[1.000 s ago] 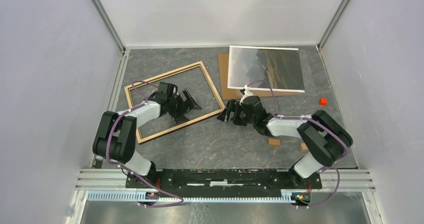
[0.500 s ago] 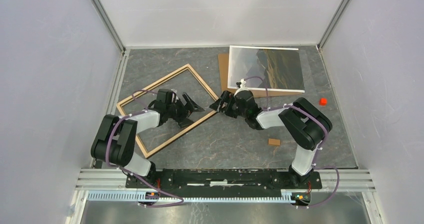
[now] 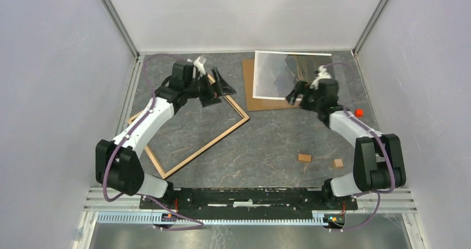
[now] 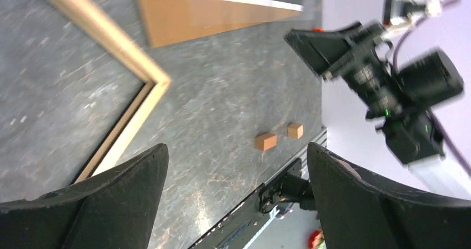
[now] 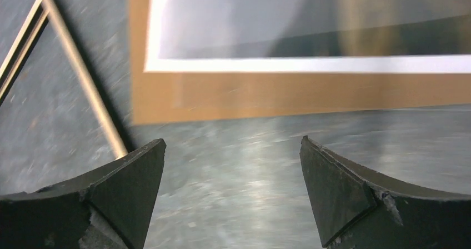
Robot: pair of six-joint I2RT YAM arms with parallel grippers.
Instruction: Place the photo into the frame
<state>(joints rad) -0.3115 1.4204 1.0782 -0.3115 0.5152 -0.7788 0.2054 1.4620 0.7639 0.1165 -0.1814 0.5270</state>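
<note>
Photo lies flat on the brown board, long side crosswise, at 12 o'clock from the right gripper (jaws wide apart, empty, clearly the nearer one). Left gripper, also spread, hovers by the frame.

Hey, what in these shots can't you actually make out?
- Top view: far corner of the frame, hidden under the left fingers.
- Top view: near right part of the photo, covered by the right fingers.
- Right wrist view: photo detail, motion-blurred and cut off by the top edge.
- Top view: the red object, too small to identify.
</note>
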